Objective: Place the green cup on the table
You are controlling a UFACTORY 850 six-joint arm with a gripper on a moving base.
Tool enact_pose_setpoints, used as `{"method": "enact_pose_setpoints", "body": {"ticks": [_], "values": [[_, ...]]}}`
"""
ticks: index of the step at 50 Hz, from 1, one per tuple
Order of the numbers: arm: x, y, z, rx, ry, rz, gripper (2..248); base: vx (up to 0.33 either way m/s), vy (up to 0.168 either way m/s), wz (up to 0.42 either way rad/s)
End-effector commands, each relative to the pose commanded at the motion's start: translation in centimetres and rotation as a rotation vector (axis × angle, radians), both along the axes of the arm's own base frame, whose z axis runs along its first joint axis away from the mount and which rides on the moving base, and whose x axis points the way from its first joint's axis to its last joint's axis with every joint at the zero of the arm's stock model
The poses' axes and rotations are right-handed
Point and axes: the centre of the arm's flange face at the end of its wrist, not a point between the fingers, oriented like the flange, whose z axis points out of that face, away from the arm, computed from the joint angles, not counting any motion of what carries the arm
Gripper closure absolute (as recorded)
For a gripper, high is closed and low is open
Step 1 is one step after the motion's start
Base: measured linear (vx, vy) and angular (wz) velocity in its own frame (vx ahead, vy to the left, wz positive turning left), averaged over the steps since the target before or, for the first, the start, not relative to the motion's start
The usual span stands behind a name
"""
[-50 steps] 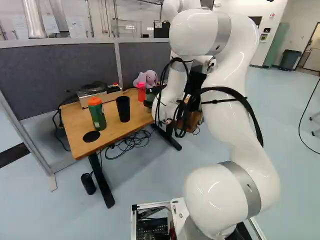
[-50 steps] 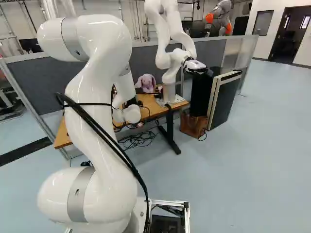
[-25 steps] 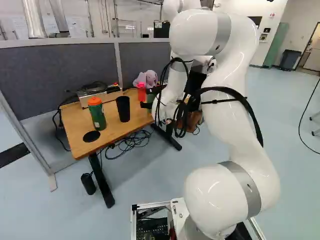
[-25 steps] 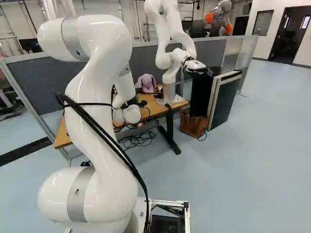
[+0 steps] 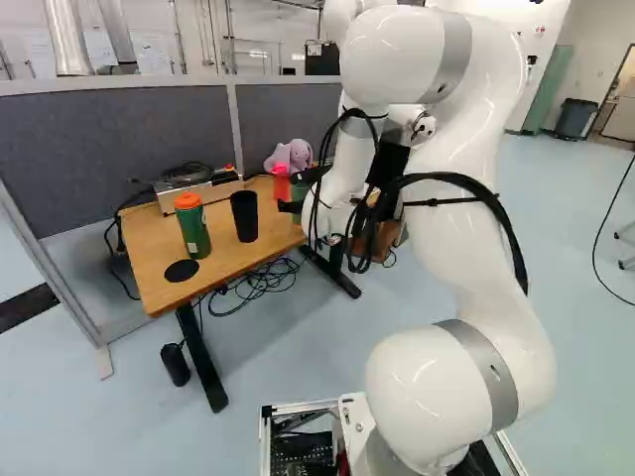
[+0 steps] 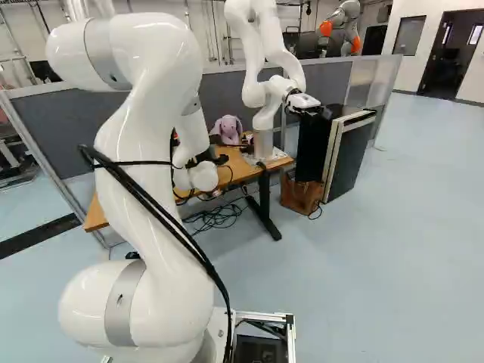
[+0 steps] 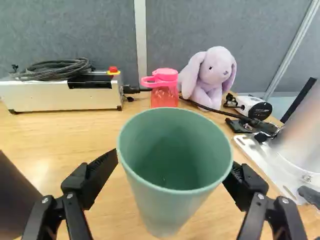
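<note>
In the left base view my gripper (image 5: pixel 301 194) is at the right part of the wooden table (image 5: pixel 159 260), partly behind my arm, one finger on each side of the green cup (image 5: pixel 298 187). The wrist view shows the pale green cup (image 7: pixel 167 210) upright with its mouth up, between the fingers of my gripper (image 7: pixel 175 167). These stand wide apart, with wood showing between them and the cup's lower wall. The cup appears to rest on the table (image 7: pixel 60 135); its base is only partly visible.
A black cup (image 5: pixel 244 216) and an orange-capped green bottle (image 5: pixel 193 228) share the table, near a black disc (image 5: pixel 182 270). Beyond the green cup are a pink bottle (image 7: pixel 164 90), a plush rabbit (image 7: pixel 212 75) and a cable-topped box (image 7: pixel 60 95). Another robot (image 6: pixel 265 91) stands at the table's far end.
The gripper's fingers have spread from around the green cup. My arm's upper part has drawn back slightly, while the base and the other things on the table stay put.
</note>
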Motion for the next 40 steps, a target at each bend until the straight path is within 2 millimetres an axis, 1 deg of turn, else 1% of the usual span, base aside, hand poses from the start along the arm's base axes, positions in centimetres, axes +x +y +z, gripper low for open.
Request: {"method": "enact_pose_setpoints", "body": {"ticks": [12,31,40], "values": [[-1.8,0.0,1.6,0.001,-0.012,0.004,3,0.0,0.0,0.0],[-5.8,-0.7,4.1,0.003,-0.03,0.0,3,0.0,0.0,0.0],[-7.7,-1.0,4.6,0.003,-0.028,-0.003,3,0.0,0.0,0.0]]}}
